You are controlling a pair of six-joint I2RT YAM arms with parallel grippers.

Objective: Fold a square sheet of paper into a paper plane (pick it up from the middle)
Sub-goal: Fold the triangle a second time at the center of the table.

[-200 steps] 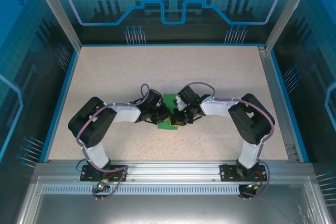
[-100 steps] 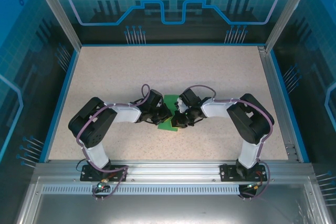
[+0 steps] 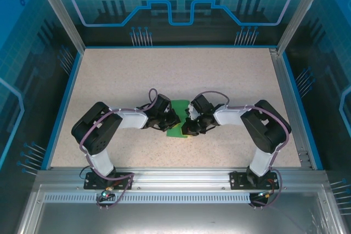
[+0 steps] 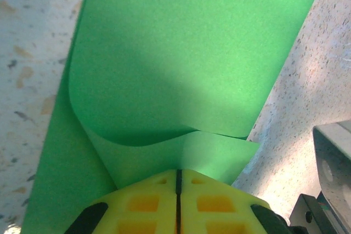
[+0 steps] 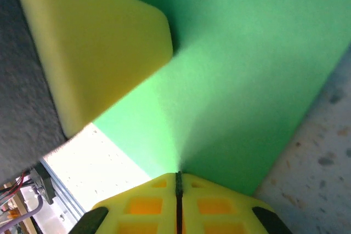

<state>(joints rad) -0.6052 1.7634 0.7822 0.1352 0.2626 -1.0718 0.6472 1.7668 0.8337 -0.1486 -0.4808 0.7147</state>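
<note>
Top external: one sheet (image 3: 179,106); left end effector (image 3: 170,123), right end effector (image 3: 186,127) clamp it.

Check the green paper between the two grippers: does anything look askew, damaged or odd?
Nothing looks torn. One oddity: in the left wrist view, the upper layer of the green paper bows up in a soft curve near the shut left gripper instead of lying creased flat. The right gripper pinches it too.

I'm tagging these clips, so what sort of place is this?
Probably a robot test cell: left arm and right arm bolted to an aluminium frame, blue circuit-print panels walling the speckled table.
</note>
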